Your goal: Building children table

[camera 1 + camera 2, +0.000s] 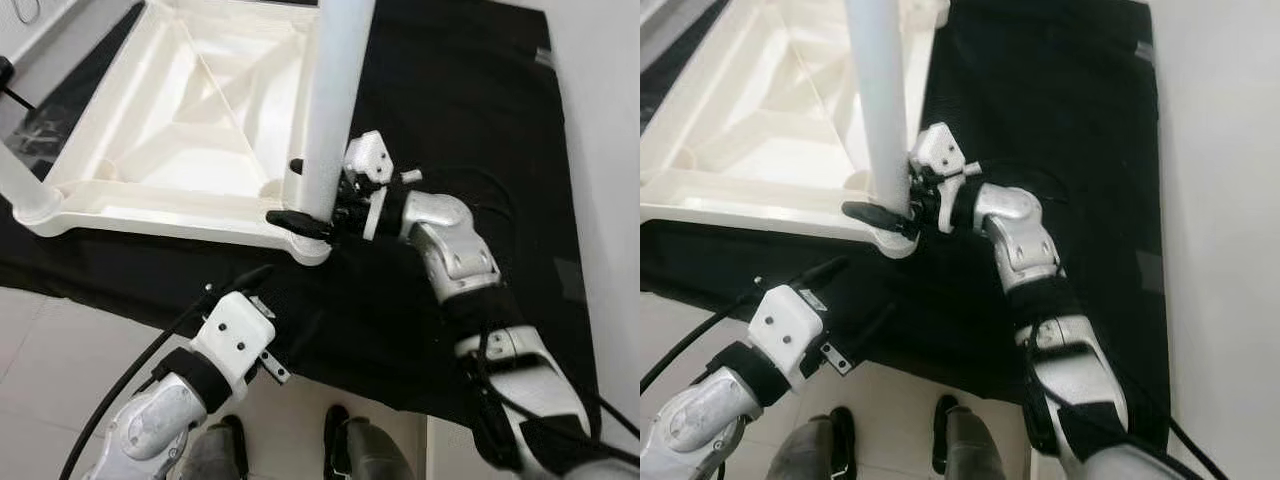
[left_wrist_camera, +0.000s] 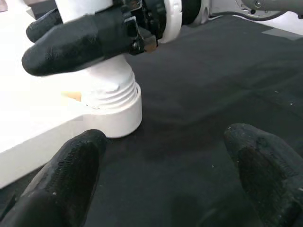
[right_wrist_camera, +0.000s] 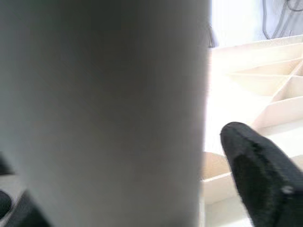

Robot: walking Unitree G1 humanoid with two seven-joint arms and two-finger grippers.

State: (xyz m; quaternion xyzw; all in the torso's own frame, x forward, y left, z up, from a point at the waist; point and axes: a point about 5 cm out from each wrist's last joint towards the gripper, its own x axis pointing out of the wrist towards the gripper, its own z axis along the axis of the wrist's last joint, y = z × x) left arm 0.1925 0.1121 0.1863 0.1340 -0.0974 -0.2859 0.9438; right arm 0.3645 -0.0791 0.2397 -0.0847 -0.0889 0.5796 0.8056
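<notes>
Left gripper (image 1: 262, 280): held wide open, empty, above the mat (image 1: 450, 120) just before the tabletop's near corner.
Tabletop (image 1: 190, 110): laid upside down on the mat.
Leg (image 1: 335, 100): upright in the near corner socket, partly threaded, it seems.
Right gripper (image 1: 312, 205): open around the leg's base.
Risk: if the leg is turned while tilted, the thread could be crossed; the grip may slip.

Tabletop (image 1: 190, 120) on mat (image 1: 450, 110)

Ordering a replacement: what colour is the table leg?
White, like the tabletop; the table leg shows best in the left eye view.
</notes>
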